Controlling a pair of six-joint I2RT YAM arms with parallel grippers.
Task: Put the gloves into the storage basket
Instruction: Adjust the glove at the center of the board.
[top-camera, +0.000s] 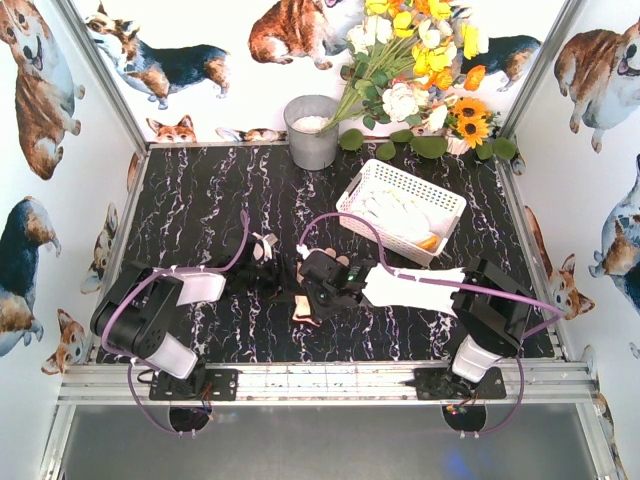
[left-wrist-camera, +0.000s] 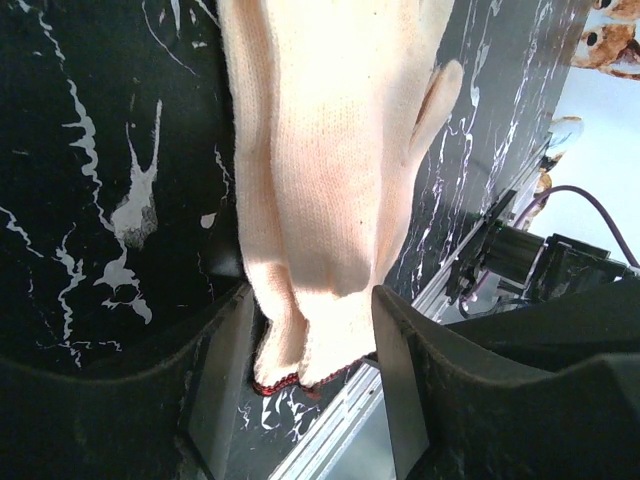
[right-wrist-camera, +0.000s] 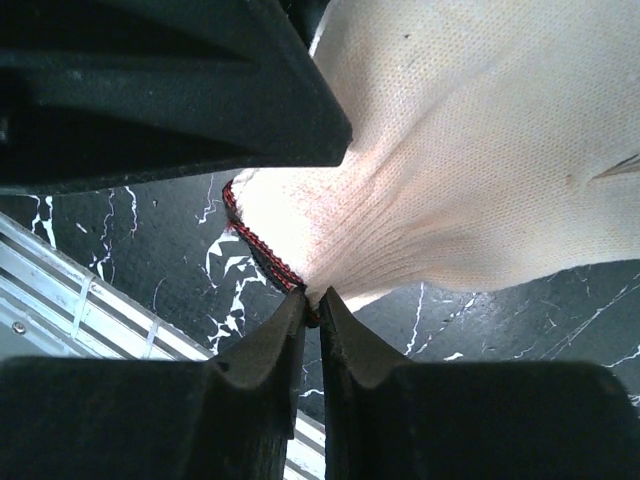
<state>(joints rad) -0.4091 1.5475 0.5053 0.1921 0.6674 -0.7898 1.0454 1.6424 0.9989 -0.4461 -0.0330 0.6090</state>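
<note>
Nearest, top view: aluminium rail (top-camera: 320, 385) with both arm bases bolted to it. Left arm (top-camera: 200, 288) was extended rightward and right arm (top-camera: 415, 288) leftward, both low, meeting mid-table at one glove (top-camera: 303, 312) on the black marbled table (top-camera: 200, 200). Storage basket (top-camera: 372, 180) sat well apart at right rear, with other gloves (top-camera: 395, 215) inside it, one showing an orange patch. Grey bucket (top-camera: 312, 135) and flowers (top-camera: 420, 60) stood against the back wall.

Left wrist view: I logged the left gripper (left-wrist-camera: 312, 295) pointing rightward across the table. Its fingers (left-wrist-camera: 225, 370) were apart, one each side of the glove's cuff end and close against the knit. I could not tell whether they pressed it. Red trim edged the cuff.

Right wrist view: I logged the right gripper (right-wrist-camera: 312, 298) with its tips clenched together on the red-trimmed cuff edge, the knit fanning away above the table.
</note>
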